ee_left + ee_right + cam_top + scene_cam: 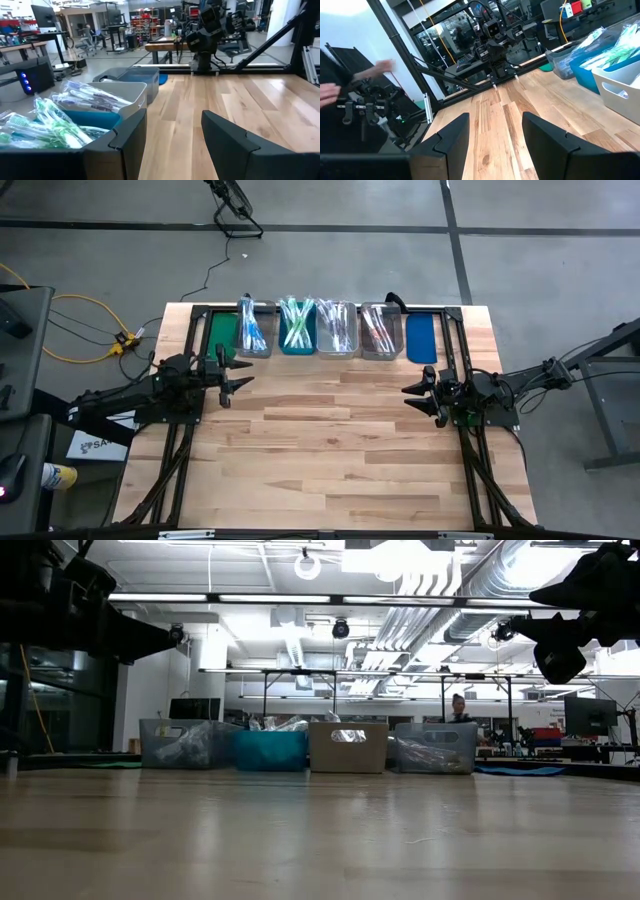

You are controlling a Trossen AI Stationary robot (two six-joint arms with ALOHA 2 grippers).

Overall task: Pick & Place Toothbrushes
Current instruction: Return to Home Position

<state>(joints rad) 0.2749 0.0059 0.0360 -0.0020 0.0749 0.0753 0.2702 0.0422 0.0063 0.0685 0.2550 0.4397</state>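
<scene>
The toothbrushes lie in bundles in four bins in a row along the table's far edge. A clear bin [254, 328] holds blue ones, a teal bin [297, 326] green ones [52, 125], a white bin [337, 328] pink-purple ones [90, 97], and a grey bin [378, 330] more. My left gripper [238, 378] hovers open at the table's left side, just near of the clear bin, pointing level toward the right. My right gripper [415, 395] hovers open at the right side, pointing left. Nothing is between either pair of fingers [172, 137] [492, 135].
A flat green tray [222, 332] lies left of the bins and a flat blue one [421, 337] lies to their right. Bare wooden tabletop [330, 450] stretches between the two arms to the near edge. A person's blurred hand [380, 67] shows beyond the table.
</scene>
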